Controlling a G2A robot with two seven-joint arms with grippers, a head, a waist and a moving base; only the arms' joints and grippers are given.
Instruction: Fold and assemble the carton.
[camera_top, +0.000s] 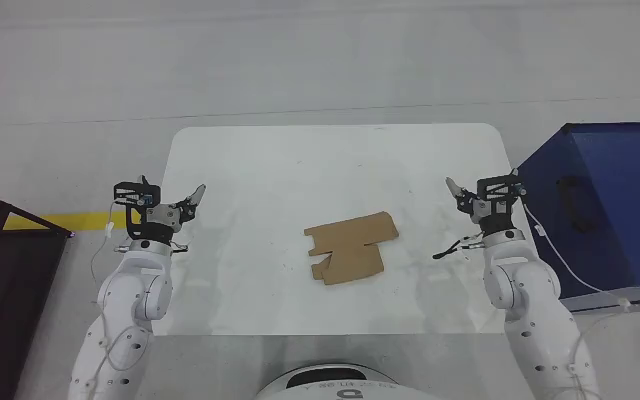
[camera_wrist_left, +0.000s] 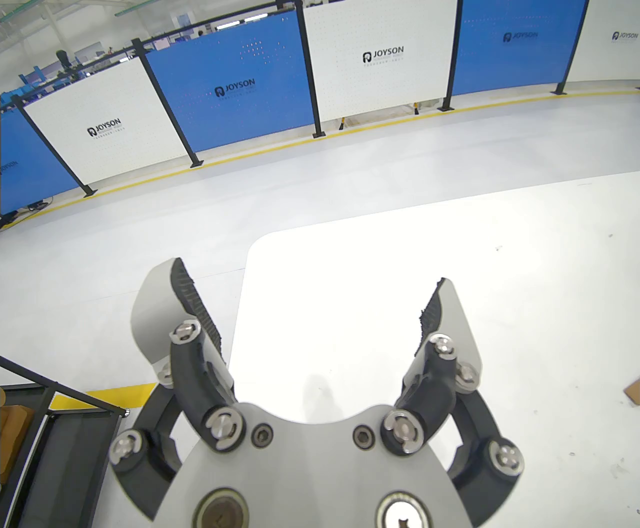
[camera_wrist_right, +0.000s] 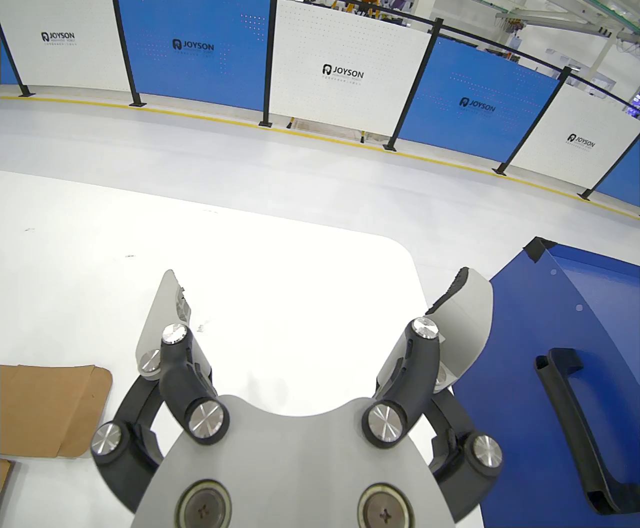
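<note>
Carton (camera_top: 350, 248) blank lies flat and unfolded on the white table (camera_top: 250, 160), a little to the robot's right of the middle, its long axis running roughly across the table from side to side with a slight tilt. It sits between the two arms and touches neither. The left gripper (camera_top: 170, 188) hangs over the table's left edge, its fingers spread wide with nothing between them, and the right gripper (camera_top: 483, 190) hangs near the right edge, equally wide and empty. Of the two, the right one looks nearer: its wrist view has a rounded flap of the carton (camera_wrist_right: 50, 410) just beside the gripper (camera_wrist_right: 317, 280), while the left gripper (camera_wrist_left: 310, 280) catches only a corner of the carton (camera_wrist_left: 632, 392) well off to the side. A blue bin (camera_top: 590, 200) stands beyond the table's right edge and a black rack (camera_top: 20, 260) beyond the left; nothing lies between either gripper and the cardboard, so an inward reach from either side seems unobstructed.
</note>
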